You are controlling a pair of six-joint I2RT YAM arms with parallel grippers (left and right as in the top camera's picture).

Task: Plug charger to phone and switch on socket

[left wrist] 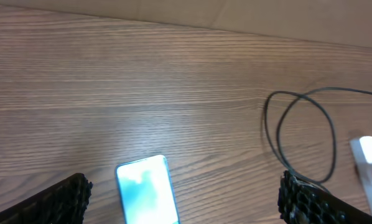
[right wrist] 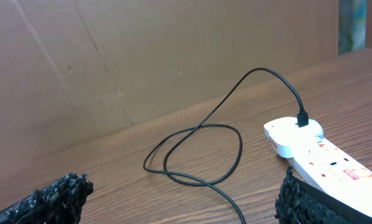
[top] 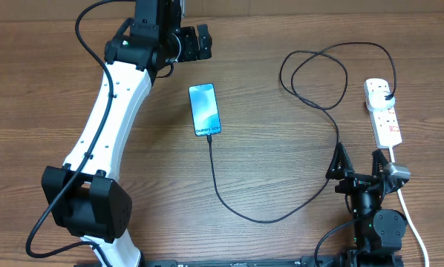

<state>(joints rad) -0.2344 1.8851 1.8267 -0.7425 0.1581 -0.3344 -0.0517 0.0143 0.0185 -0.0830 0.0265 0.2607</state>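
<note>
While the left gripper (top: 195, 43) hangs with jaws wide apart and empty over the far side of the table (top: 51, 89), the phone (top: 204, 110) lies flat, screen up, near it but apart, on the robot's side. The left wrist view shows the phone's top end low between the two fingers (left wrist: 61, 199). The charger (top: 259, 219) tip meets the phone's bottom edge. Its cable sweeps right, loops, and its plug sits in the far end of the socket (top: 385, 122). The right gripper (top: 357, 167) is also spread and empty. The socket lies just beyond it, near end close to its right finger; cannot tell if touching. Switch position too small to read.
</note>
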